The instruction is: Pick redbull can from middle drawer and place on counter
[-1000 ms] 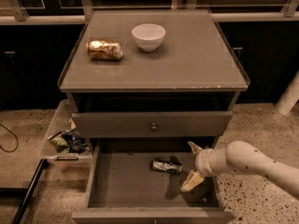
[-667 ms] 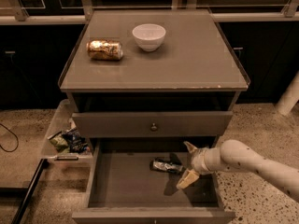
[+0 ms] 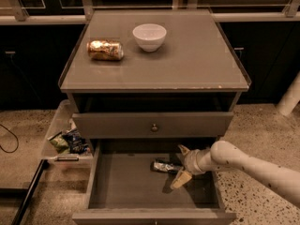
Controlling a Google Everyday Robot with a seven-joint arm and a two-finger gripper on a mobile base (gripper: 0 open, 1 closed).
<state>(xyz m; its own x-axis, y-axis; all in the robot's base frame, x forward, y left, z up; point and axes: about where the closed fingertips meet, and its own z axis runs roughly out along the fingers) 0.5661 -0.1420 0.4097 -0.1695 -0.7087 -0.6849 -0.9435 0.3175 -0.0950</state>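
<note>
**Condition.** The claw (image 3: 177,167) reaches into the middle drawer (image 3: 126,191) from 3 o'clock. Its fingers are spread, one at 12 o'clock and one at 6 o'clock of the redbull can's (image 3: 161,166) nearer end. Nothing is pinched. Contact cannot be confirmed.

**Hazards.**
1. The can lies on its side, axis running 9 to 3 o'clock, and only its 3 o'clock end sits by the fingers. Closing on that end may squeeze the can away toward 9 o'clock, or give a shallow hold that droops on lifting.
2. If one finger touches first, the round wall is likely to roll toward 12 or 6 o'clock.
3. The upper drawer front (image 3: 140,124) stands at 12 o'clock above the can. A straight lift risks striking it, so withdrawal toward 6 o'clock appears safer.
4. On the desk (image 3: 187,64), a gold can (image 3: 105,50) lies at 10 o'clock and a bowl (image 3: 149,36) stands at 12 o'clock.

**Appearance.** The redbull can is small, slim and dark, with bright glints. It probably handles as light, thin-walled and slippery.
</note>
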